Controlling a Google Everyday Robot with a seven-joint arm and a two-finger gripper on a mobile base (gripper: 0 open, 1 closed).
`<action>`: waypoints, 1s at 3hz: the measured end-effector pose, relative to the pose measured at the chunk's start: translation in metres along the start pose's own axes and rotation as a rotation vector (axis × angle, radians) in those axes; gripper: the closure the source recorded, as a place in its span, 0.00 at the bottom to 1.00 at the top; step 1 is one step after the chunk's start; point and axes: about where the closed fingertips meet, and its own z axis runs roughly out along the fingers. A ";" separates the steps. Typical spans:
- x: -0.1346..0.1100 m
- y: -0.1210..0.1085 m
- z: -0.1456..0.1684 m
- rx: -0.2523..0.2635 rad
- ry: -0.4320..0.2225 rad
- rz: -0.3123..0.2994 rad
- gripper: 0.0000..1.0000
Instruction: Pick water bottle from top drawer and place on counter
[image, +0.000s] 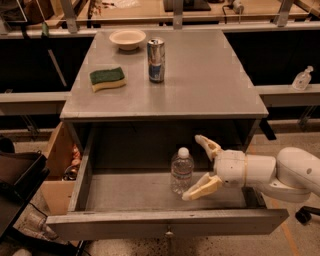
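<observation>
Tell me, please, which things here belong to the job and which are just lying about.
Job: water bottle in the top drawer; counter; hand, open, in the drawer beside the bottle.
Lying about: bowl, can, sponge on the counter; pump bottle, far right.

No lettering, brand or number can be read anywhere. The silver-and-blue metal can (156, 60) on the grey brushed-metal desk (210, 80) carries a blue band with illegible print. The cream two-finger pincer (190, 167) sits inside the wide grey metal drawer (150, 223), just right of the small clear plastic bottle with a white cap (181, 172), fingers spread apart.
</observation>
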 end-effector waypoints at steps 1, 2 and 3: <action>0.004 -0.018 0.011 -0.011 -0.055 0.029 0.00; 0.008 -0.032 0.018 -0.015 -0.101 0.043 0.00; 0.012 -0.036 0.022 -0.014 -0.135 0.035 0.19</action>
